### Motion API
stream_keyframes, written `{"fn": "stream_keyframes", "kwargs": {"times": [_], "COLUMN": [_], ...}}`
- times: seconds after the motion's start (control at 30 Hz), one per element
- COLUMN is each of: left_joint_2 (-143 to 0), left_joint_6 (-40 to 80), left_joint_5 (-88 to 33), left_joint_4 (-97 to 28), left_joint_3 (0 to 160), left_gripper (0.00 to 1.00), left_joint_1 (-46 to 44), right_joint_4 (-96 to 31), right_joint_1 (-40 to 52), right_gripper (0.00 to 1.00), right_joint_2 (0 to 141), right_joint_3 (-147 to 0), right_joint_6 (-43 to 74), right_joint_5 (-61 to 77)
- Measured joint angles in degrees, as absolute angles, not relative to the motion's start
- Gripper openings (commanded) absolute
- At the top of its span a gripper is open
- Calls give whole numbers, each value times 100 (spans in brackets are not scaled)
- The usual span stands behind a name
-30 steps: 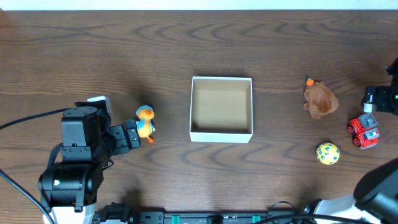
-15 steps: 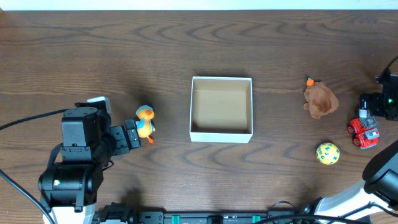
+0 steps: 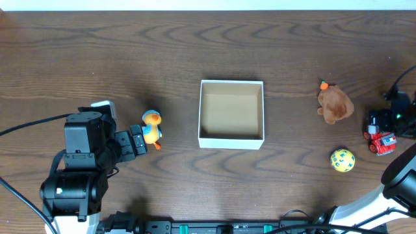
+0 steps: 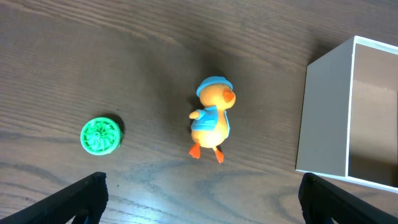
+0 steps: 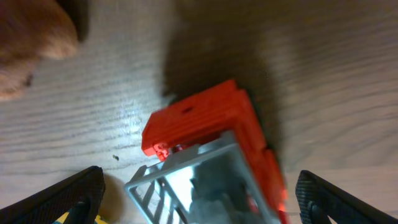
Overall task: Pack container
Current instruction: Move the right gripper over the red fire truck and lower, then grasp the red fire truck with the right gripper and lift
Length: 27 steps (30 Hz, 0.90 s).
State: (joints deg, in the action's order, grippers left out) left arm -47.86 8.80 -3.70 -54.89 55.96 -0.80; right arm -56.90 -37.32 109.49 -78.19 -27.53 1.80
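The container (image 3: 231, 138), a square white-walled box with tan inside, sits mid-table and is empty; its corner shows in the left wrist view (image 4: 323, 112). An orange duck toy with blue cap (image 3: 151, 127) (image 4: 211, 118) stands left of it. My left gripper (image 3: 134, 142) (image 4: 202, 198) is open, just left of the duck. A red toy truck (image 3: 381, 139) (image 5: 211, 143) lies at the far right. My right gripper (image 3: 378, 122) (image 5: 199, 193) is open, low over the truck, fingers either side. A brown plush (image 3: 335, 104) and yellow ball (image 3: 342, 160) lie nearby.
A small green ridged disc (image 4: 101, 135) lies on the wood left of the duck. The brown plush edge shows at the top left of the right wrist view (image 5: 31, 43). The table's far edge runs along the top of the overhead view.
My right gripper has moved down and left onto the red truck. The left arm and the toys have not moved.
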Motion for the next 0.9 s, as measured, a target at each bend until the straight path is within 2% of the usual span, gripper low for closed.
{"fn": "stream_keyframes", "kwargs": {"times": [0.2, 0.43, 0.53, 0.77, 0.9], "left_joint_2": [-4786, -4786, -4786, -4786, -4783], "left_joint_6": [880, 880, 880, 880, 880], "left_joint_5": [-370, -370, -373, -373, -373], "left_joint_4": [-5489, -5489, -5489, -5489, -5489], "left_joint_3": [5596, 5596, 5596, 5596, 5596], "left_gripper": [98, 98, 98, 98, 98], "left_joint_1": [-80, -80, -80, -80, -80], "right_joint_4": [-5483, -5395, -5358, -5336, -5330], "right_joint_1": [-3732, -3732, -3732, -3732, -3732], "right_gripper": [95, 82, 76, 56, 50], "right_joint_2": [10954, 10954, 10954, 10954, 10943], "right_joint_3": [-7555, -7555, -7555, -7555, -7559], "right_joint_6": [-2755, -2770, -2755, -2727, -2709], "right_joint_5": [145, 145, 148, 143, 148]}}
